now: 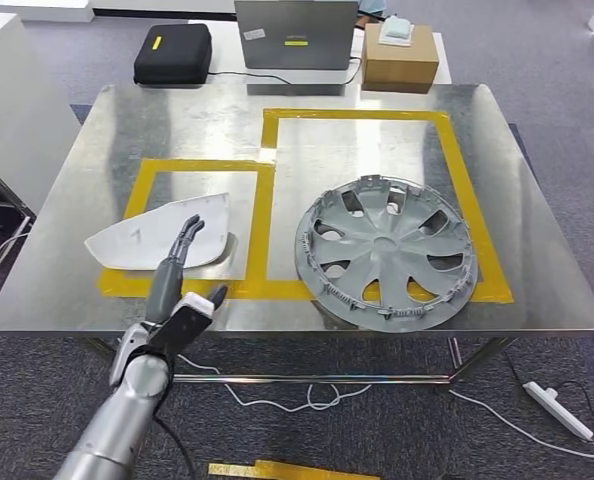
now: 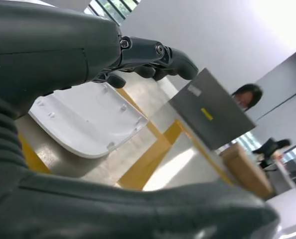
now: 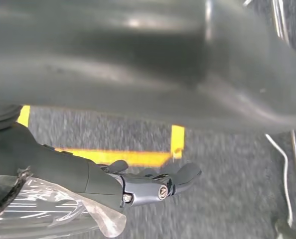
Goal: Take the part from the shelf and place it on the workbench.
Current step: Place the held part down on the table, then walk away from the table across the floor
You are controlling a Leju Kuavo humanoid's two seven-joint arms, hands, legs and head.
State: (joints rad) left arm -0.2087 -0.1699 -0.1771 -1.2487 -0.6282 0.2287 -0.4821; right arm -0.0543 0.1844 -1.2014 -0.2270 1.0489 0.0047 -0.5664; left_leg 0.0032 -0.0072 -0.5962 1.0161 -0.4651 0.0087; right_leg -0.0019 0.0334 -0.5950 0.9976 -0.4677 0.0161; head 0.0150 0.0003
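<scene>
Polished sheet metal formed the top of the rectangular workbench (image 1: 67, 270), which was marked with two adjoining frames of yellow tape (image 1: 262, 215) and stood on grey carpet (image 1: 566, 70). A white, curved plastic part (image 1: 154, 235) was laid across the smaller frame, its pointed end reaching over the tape toward the bench's left edge. A round grey plastic wheel cover (image 1: 386, 250) was seen in the larger frame. Behind the bench, a black zipped case (image 1: 173, 53), a grey laptop (image 1: 297, 33) and a brown cardboard box (image 1: 398, 58) were set on another surface. The left hand (image 1: 179, 283) was held over the part's near edge with fingers spread and nothing grasped. The right hand (image 3: 112, 181) was hung above the carpet, fingers extended and empty.
</scene>
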